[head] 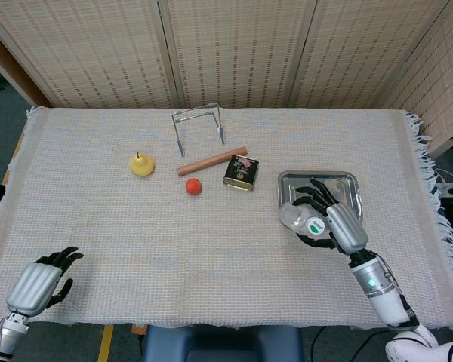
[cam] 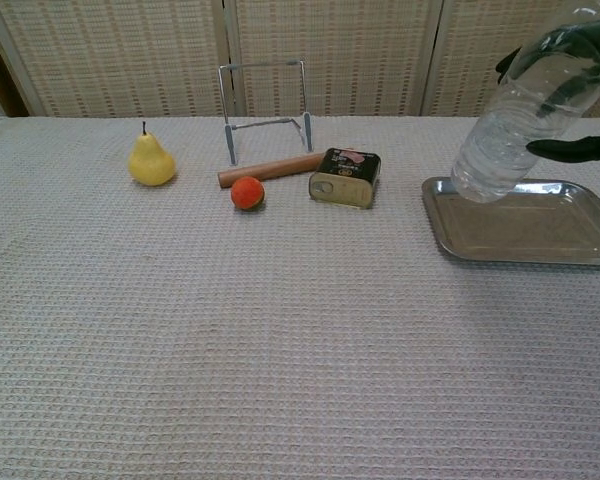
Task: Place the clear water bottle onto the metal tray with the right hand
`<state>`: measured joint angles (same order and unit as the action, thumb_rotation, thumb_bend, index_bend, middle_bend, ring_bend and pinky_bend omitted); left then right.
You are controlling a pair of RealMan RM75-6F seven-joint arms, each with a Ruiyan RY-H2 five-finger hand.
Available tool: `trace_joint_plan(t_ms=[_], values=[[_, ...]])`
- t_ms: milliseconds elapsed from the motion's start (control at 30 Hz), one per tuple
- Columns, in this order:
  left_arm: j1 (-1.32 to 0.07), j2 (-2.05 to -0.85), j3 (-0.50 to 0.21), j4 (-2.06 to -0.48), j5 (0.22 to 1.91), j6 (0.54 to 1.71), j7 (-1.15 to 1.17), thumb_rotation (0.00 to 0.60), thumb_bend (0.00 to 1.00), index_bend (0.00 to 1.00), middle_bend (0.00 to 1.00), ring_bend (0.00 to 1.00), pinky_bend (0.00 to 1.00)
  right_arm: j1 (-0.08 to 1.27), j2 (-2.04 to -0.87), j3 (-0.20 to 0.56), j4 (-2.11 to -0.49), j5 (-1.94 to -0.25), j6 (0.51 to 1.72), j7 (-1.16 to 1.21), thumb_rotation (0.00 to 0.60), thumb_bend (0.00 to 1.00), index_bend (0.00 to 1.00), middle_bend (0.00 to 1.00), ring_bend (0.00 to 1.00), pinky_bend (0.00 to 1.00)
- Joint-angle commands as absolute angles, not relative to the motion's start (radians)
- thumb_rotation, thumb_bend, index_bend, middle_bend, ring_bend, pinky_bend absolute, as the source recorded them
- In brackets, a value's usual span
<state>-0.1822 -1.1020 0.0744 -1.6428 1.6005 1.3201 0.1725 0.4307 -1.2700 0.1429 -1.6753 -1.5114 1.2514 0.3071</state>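
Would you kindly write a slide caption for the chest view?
Right hand holds the clear bottle tilted above the metal tray, not yet set down.

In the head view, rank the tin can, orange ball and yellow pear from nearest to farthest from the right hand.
From the right hand:
1. Tin can, just left of the metal tray.
2. Orange ball, mid-table.
3. Yellow pear, farthest left.

We are seeing bright, even overhead light throwing only faint shadows; the metal tray [cam: 525, 228] is giving off soft glare, and both views are staying fairly sharp.
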Motion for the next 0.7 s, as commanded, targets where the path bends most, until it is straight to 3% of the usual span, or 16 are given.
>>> trace_joint_plan(t_ms=[33, 700], values=[[-0.182, -1.102, 0.075, -1.643, 1.601, 1.32, 0.174, 0.6, 0.5, 0.23, 0.16, 0.26, 0.41, 0.429, -1.272, 0.143, -1.646, -1.485, 1.236, 0.332, 0.6, 0.03, 0.52, 0.19, 0.0, 0.31], [-0.182, -1.112, 0.076, -1.644, 1.598, 1.316, 0.207, 0.6, 0.5, 0.23, 0.16, 0.26, 0.41, 0.457, -1.361, 0.159, -1.2, -1.426, 1.107, 0.86, 0.6, 0.03, 0.52, 0.19, 0.0, 0.27]])
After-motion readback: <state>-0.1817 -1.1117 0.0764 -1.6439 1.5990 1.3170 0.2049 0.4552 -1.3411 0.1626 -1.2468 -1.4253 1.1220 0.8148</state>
